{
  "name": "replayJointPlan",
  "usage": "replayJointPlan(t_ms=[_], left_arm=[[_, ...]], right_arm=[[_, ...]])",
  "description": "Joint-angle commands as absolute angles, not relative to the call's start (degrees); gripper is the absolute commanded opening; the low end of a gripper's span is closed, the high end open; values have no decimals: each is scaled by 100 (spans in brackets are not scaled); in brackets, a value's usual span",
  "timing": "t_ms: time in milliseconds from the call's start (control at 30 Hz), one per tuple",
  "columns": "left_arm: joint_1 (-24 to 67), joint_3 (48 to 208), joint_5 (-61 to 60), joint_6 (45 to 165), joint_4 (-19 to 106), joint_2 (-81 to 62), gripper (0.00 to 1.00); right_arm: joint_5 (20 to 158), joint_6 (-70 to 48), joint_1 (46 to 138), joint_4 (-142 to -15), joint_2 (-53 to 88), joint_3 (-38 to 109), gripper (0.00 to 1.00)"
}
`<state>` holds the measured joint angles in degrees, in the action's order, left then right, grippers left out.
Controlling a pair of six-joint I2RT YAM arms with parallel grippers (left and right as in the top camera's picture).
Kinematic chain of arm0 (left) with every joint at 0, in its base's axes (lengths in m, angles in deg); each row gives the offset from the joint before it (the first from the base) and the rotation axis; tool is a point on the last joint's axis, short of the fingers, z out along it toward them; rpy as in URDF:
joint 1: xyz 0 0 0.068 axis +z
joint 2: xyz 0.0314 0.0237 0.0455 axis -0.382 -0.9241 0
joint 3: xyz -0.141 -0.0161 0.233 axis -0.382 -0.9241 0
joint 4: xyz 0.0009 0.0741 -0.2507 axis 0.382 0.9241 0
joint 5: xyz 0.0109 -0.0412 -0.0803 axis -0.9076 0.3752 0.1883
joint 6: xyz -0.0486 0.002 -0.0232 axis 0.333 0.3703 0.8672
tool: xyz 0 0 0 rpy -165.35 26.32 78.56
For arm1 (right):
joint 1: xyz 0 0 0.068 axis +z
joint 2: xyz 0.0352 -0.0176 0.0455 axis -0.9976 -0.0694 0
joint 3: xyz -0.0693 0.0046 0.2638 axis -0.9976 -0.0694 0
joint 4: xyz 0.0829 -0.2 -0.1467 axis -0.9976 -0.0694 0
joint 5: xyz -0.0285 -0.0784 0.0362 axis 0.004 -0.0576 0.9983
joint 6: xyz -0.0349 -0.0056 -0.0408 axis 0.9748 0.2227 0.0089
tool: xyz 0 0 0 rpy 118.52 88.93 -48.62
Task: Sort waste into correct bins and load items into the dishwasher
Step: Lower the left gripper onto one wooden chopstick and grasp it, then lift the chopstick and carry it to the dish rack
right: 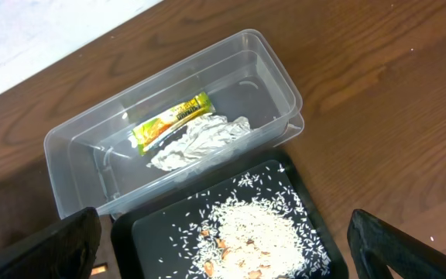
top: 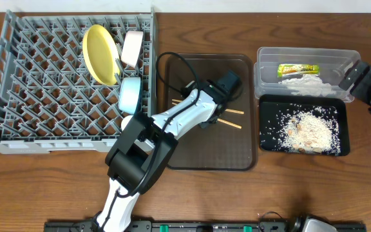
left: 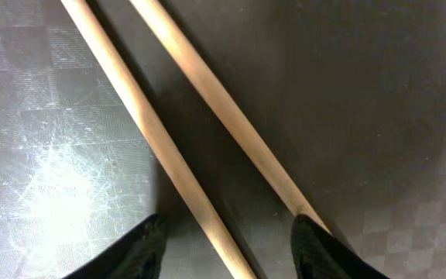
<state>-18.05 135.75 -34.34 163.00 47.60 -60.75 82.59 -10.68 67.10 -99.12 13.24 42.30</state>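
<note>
Nothing here can be read. The green-and-yellow snack wrapper (right: 170,122), lying in the clear tub (right: 281,77) ahead of the right claw (right: 223,236), carries print, but it is too small and blurred to make out.
</note>
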Motion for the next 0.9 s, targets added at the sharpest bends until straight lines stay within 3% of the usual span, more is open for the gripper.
replayJointPlan(t_ms=[0, 400, 567, 867], left_arm=[[-1775, 13529, -3347, 16368, 4852, -6195, 47], [-1604, 13529, -2195, 16364, 5682, -6193, 27], [-1543, 13529, -2204, 16364, 5835, -6193, 9], [-1528, 13588, -2204, 15874, 5820, -5933, 7]], right_arm=[[8242, -1118, 6691, -9923, 1365, 4300, 99], [8242, -1121, 6691, -9923, 1365, 4300, 99], [8242, -1121, 6691, -9923, 1365, 4300, 99], [8242, -1121, 6691, -9923, 1365, 4300, 99]])
